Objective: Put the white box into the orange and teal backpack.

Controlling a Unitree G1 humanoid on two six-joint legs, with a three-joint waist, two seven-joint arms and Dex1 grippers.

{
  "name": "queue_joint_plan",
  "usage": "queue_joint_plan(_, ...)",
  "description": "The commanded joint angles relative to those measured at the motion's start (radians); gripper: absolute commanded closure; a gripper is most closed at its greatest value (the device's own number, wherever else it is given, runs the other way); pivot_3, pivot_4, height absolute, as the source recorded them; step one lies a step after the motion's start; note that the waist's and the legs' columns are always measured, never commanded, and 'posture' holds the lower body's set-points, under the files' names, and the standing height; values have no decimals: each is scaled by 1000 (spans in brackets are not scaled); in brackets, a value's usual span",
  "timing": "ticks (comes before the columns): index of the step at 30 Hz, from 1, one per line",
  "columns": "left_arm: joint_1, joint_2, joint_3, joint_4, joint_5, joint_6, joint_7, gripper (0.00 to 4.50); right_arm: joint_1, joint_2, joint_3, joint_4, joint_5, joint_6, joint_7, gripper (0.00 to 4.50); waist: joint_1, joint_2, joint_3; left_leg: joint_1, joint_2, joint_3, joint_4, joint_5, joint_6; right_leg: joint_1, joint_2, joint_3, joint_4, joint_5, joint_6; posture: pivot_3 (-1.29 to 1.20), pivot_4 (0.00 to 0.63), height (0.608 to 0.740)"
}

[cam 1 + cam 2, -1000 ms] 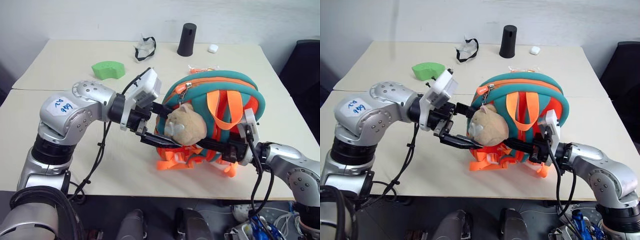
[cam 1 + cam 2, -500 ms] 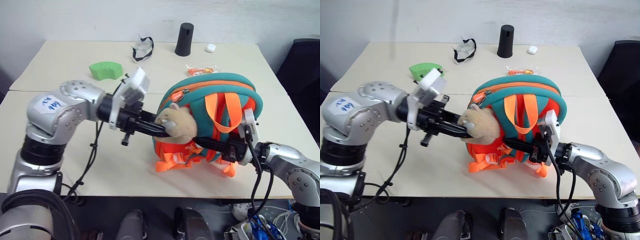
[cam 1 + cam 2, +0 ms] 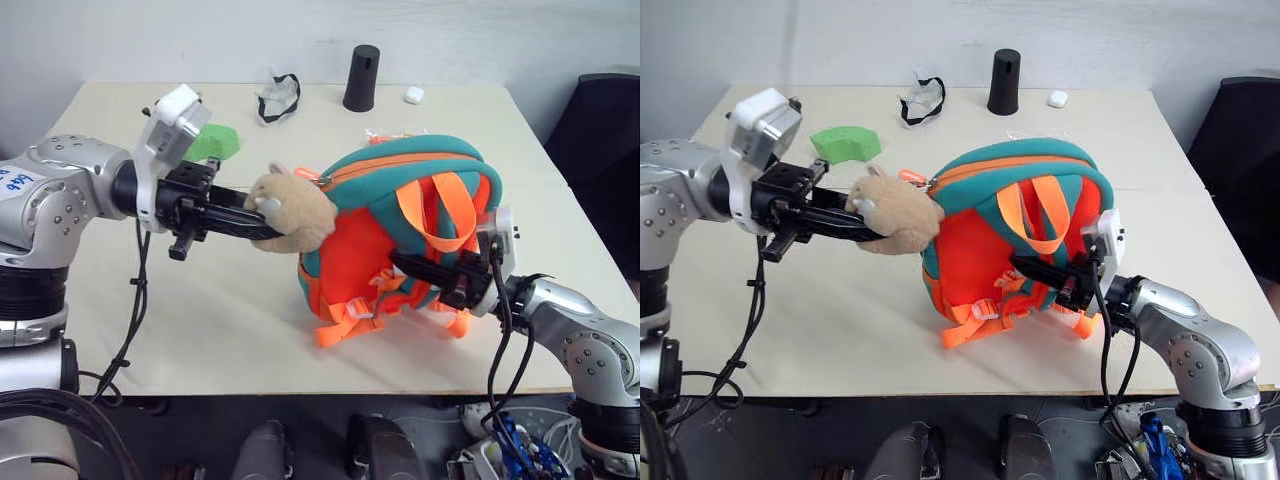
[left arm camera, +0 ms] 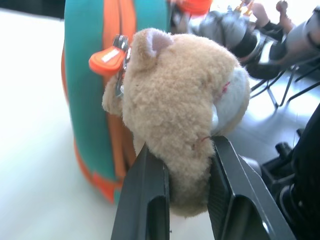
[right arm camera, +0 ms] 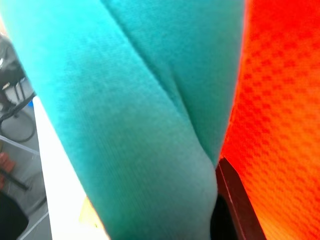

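Two pale tables (image 3: 250,330) pushed edge to edge carry everything here, and the orange and teal backpack (image 3: 365,235) standing near the front edge is the thing to place the rest by. It sits upright on its base, teal band arching over the top, orange webbing loops hanging down its near face. The left gripper (image 3: 262,222) reaches in level from the backpack's left side, its two black fingers clenched on the tan plush bear (image 3: 292,208), which is drawn out sideways from the zip end of the backpack; in the left wrist view the bear (image 4: 182,112) is squeezed between the fingers (image 4: 145,200), with an orange zip pull (image 4: 106,58) just beside its ear. The right gripper (image 3: 408,266) comes in from the backpack's right, fingers closed on a teal strap low on its near face; the right wrist view has that teal padding (image 5: 130,115) pressed close against orange fabric. Behind the backpack, well apart, stand a black cylinder (image 3: 361,78) and a tiny white case (image 3: 413,95). Behind and to its left lie a green curved block (image 3: 217,143) and a crumpled face mask (image 3: 277,97). A small orange packet (image 3: 385,135) peeks out just behind the backpack's top. I can see the white box from here.
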Motion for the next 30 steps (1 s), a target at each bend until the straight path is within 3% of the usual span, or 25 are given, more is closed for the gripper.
queue_joint_plan(1,109,75,-36,-18,114,-129,-46,3930,-11,-2,-58,-16,38,-21,12,4500,0,0,0,0,0,0,0,0,0,0,0,0,0,0,0,0,150,740)
queue_joint_plan(9,234,92,-92,-58,225,-265,-55,3930,-27,-43,-96,-15,134,5,80,4500,5,0,0,-1,0,0,0,-1,1,-1,-3,0,-1,-1,-1,0,150,740)
queue_joint_plan(15,319,39,-162,-146,288,-297,-6,3930,-46,-46,-125,-17,233,30,93,4500,4,0,0,-1,2,0,0,-1,0,-1,-3,0,-1,-1,-1,0,150,740)
queue_joint_plan(22,300,-25,-335,-18,584,-509,84,3930,-56,-58,-141,-18,315,48,91,4500,6,0,0,0,1,0,0,-2,0,0,-3,0,-1,-1,-1,0,150,740)
queue_joint_plan(29,212,-184,-207,25,427,-369,109,3930,-53,-49,-141,-11,269,19,53,4500,21,1,0,-1,0,0,1,-2,3,0,-4,0,-1,0,0,0,150,740)
queue_joint_plan(30,204,-194,-179,22,391,-337,104,3216,-51,-44,-137,-11,246,5,45,4500,21,1,0,-1,0,0,1,-2,3,0,-4,-1,0,0,0,0,150,740)
